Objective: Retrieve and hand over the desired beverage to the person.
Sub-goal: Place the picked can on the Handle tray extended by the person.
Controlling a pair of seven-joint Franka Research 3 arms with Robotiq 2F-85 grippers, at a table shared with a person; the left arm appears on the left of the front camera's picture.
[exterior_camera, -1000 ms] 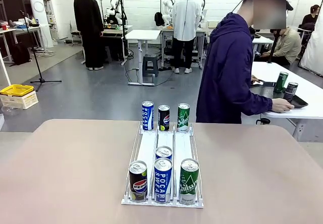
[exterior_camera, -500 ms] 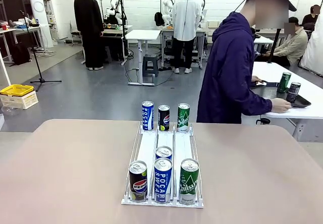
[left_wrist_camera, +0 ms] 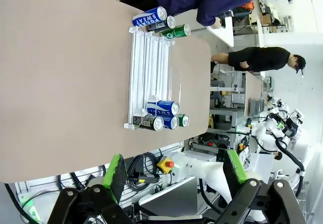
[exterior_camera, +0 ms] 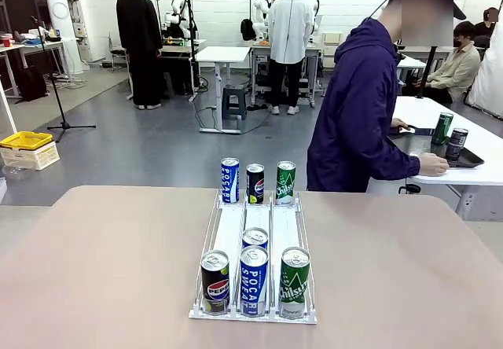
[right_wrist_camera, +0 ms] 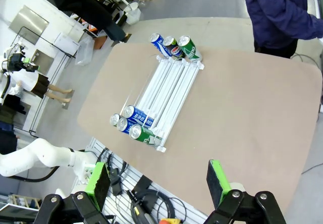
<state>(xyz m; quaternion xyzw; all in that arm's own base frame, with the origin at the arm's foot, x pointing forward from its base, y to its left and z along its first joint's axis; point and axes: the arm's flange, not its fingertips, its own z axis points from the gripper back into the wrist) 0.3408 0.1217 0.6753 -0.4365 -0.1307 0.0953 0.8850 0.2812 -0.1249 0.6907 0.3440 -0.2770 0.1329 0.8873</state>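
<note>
Cans [exterior_camera: 253, 280] in rack [exterior_camera: 254, 231] on tan table [exterior_camera: 102, 270]

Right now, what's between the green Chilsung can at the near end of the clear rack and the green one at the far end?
Front view: between the near green Chilsung can and the far green one, just bare white lane of the clear rack; no cans.

The table [exterior_camera: 94, 270] was plain beige. On it the can rack [exterior_camera: 233, 231] was white with clear rails. At its near end stood 1 black Pepsi can [exterior_camera: 214, 281], 1 blue and white Pocari Sweat can [exterior_camera: 254, 281] and 1 green Chilsung can [exterior_camera: 295, 282]. The far end had the same 3 colours. The person [exterior_camera: 357, 113] wore a dark purple jacket.
</note>
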